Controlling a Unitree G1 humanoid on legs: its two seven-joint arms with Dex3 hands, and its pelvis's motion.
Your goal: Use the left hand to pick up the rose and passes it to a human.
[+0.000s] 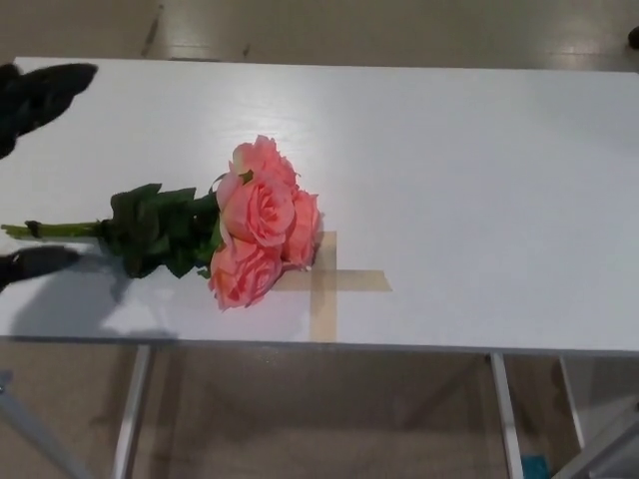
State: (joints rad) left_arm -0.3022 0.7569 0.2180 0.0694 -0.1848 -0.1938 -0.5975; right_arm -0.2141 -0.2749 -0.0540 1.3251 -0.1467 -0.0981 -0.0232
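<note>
Left robot hand point(30, 100) is only partly in the head view, at the far left edge: one dark finger reaches in over the counter's point(479, 170) back corner, and a second dark fingertip shows lower down, just below the stem end. With a wide gap between those two parts, the robot hand looks spread and holds nothing. Its palm and wrist lie outside the picture, so the exact pose of the arm cannot be told. No right robot hand shows anywhere.

Lying flat on the white counter, left of centre, is the rose point(255, 225), really a small bunch of pink blooms. The blooms rest on the left arm of a tan tape cross point(344, 281), the green leaves sit behind them, and the thin stem point(55, 230) runs out toward the left edge, between the two visible fingertips.

By my reading, the step in hand is the approach for the pick-up; nothing is grasped yet. Next the fingers need to come in around the leafy part of the stem and close on it, clear of the soft petals, before any lift toward a person. No person is in sight.
</note>
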